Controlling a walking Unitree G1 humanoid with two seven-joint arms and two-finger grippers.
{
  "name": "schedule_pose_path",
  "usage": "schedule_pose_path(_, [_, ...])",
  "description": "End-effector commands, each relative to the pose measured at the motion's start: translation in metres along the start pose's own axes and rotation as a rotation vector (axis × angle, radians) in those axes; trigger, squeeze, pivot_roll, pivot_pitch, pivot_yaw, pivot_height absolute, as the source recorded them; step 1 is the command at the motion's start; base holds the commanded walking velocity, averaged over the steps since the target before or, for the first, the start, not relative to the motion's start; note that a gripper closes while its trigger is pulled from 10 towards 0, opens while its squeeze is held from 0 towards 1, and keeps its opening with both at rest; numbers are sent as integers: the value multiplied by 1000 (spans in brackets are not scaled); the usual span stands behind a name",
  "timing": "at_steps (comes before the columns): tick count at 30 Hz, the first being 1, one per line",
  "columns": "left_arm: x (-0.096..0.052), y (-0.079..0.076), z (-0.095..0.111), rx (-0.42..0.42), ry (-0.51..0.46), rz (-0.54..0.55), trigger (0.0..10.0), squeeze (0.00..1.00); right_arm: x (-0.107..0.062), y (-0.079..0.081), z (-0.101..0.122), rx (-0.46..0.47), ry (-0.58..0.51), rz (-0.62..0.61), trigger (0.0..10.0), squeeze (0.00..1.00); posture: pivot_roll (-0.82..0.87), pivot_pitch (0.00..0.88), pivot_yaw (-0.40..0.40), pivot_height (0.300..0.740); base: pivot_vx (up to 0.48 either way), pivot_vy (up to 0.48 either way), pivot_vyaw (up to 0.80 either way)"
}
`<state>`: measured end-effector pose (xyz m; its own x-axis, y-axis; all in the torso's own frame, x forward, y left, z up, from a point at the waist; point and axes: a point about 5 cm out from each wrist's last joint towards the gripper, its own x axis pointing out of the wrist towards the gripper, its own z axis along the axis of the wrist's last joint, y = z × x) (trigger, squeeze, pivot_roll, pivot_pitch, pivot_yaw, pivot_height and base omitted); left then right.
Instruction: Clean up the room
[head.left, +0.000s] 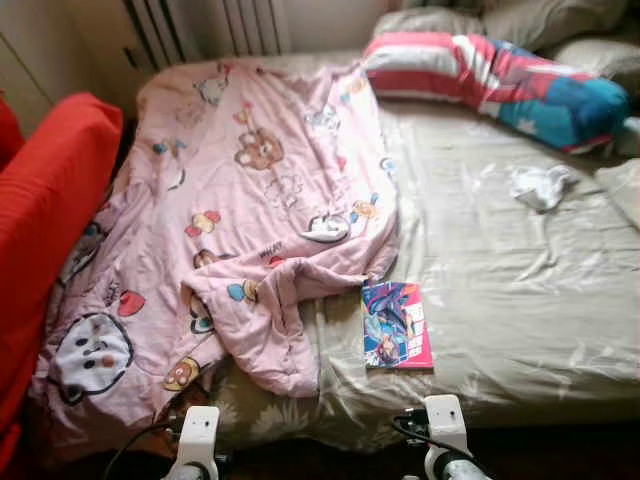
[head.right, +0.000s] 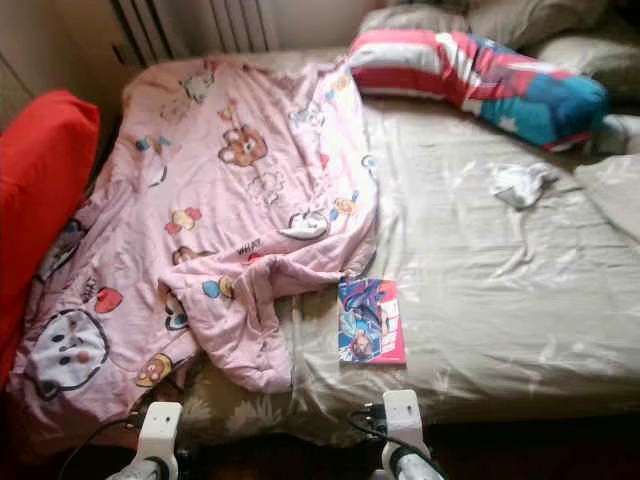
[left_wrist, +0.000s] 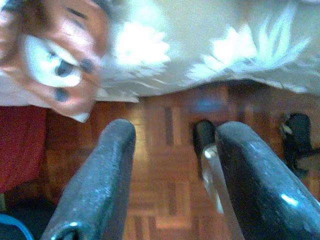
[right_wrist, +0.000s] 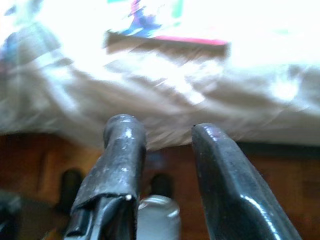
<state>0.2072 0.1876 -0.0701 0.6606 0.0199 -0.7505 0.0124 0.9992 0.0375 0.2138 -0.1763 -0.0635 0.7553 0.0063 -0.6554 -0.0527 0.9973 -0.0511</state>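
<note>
A rumpled pink cartoon-print blanket covers the left half of the bed and hangs over its front edge. Next to it, near the front edge, a colourful book lies flat on the beige sheet. A crumpled white cloth sits at the right. Both arms are held low in front of the bed. My left gripper is open over the parquet floor below the blanket's hem. My right gripper is open and empty, facing the bed edge just below the book.
A striped red, white and blue pillow and grey pillows lie at the head of the bed. A red armchair stands close against the left side. A radiator is behind. Parquet floor runs under the bed.
</note>
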Motion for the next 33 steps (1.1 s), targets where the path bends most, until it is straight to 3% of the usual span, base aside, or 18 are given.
schedule_pose_path(1, [-4,8,-17,-15,50,24,10000,0,1,-4,8,6,-40,10,10000,0,-92,167,29,740,0,0,0])
schedule_pose_path(7, [-3,4,-15,-23,45,22,10000,0,4,-13,24,-43,-92,24,10000,0,-96,164,16,740,0,0,0])
schedule_pose_path(14, [-3,7,-8,-26,-4,26,10000,0,5,-20,42,-6,-196,1,10000,0,-98,162,7,740,0,0,0])
schedule_pose_path(17, [-1,14,19,-65,-141,37,10000,0,6,-14,55,-2,-279,15,10000,0,-105,161,2,740,0,0,0])
schedule_pose_path(18, [-1,14,19,-65,-141,37,10000,0,6,-14,55,-2,-279,15,10000,0,-105,161,2,740,0,0,0])
schedule_pose_path(22, [0,11,48,-81,-298,29,10000,0,4,-11,62,-13,-349,20,10000,0,-116,151,-1,740,0,0,0])
schedule_pose_path(27, [-3,9,65,-98,-408,26,10000,0,-1,-11,65,-5,-421,18,10000,0,-128,143,-6,740,0,0,0])
schedule_pose_path(33, [-10,14,71,-109,-513,35,10000,0,-8,-9,64,13,-493,12,10000,0,-132,137,-5,740,0,0,0])
